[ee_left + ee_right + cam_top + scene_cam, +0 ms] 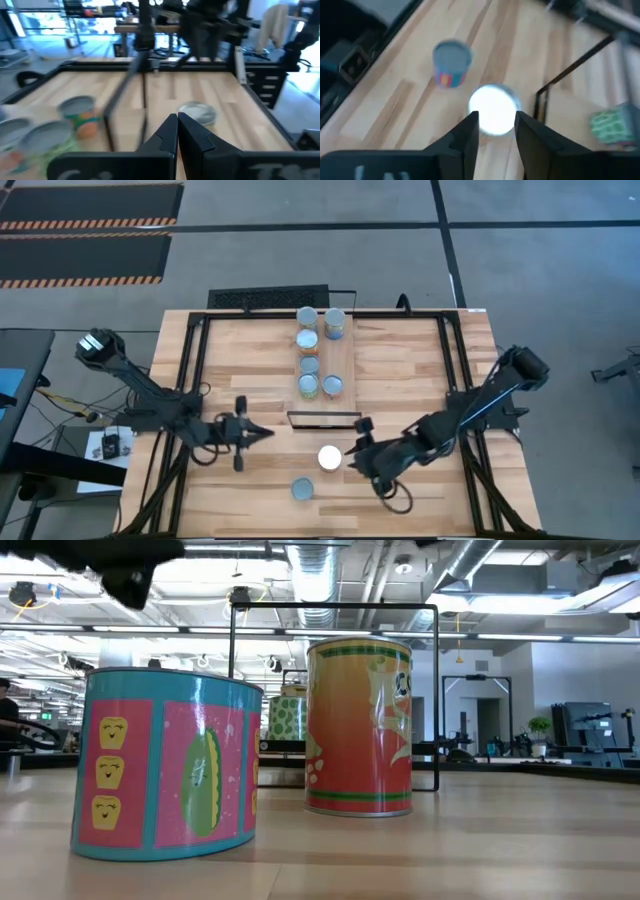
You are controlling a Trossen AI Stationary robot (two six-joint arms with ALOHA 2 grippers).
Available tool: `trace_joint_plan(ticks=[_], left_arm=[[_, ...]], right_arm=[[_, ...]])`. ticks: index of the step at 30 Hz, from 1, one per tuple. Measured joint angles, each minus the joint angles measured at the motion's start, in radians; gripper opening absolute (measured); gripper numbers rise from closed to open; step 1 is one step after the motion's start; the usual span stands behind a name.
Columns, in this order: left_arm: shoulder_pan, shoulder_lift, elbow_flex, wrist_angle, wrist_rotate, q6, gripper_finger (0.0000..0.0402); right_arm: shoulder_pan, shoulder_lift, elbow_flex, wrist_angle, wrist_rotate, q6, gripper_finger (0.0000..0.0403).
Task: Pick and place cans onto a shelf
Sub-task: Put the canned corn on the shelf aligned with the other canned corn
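Note:
Several cans (pixel 309 364) stand upright in two short rows on the shelf (pixel 345 360), a pale plank panel with a black frame at mid-table. Two more cans stand on the tabletop nearer the front: a white-topped orange can (pixel 329 457) (pixel 360 725) and a grey-topped teal-and-pink can (pixel 302 489) (pixel 165 765). My right gripper (pixel 356 448) (pixel 496 127) is open just right of the white-topped can (pixel 492 110), its fingertips short of the can's sides. My left gripper (pixel 262 432) (pixel 177 125) is shut on nothing, pointing level toward the white-topped can (pixel 197 112) from the left.
A black frame (pixel 195 380) runs along the table's left, right and far sides. The shelf's near black edge (pixel 323 418) lies between the two grippers, just beyond the white-topped can. Bare tabletop (pixel 420 370) lies left and right of the shelf.

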Motion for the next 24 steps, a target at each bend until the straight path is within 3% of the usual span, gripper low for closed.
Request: trace_joint_plan(ticks=[10, 24], left_arm=[[0.0, -0.219, -0.206, -0.001, -0.095, -0.095, 0.0], [0.0, -0.245, -0.255, -0.023, -0.125, -0.142, 0.0]], right_arm=[[-0.043, 0.213, 0.154, -0.135, -0.067, -0.056, 0.015], [-0.076, 0.314, 0.21, -0.175, -0.139, -0.136, 0.0109]])
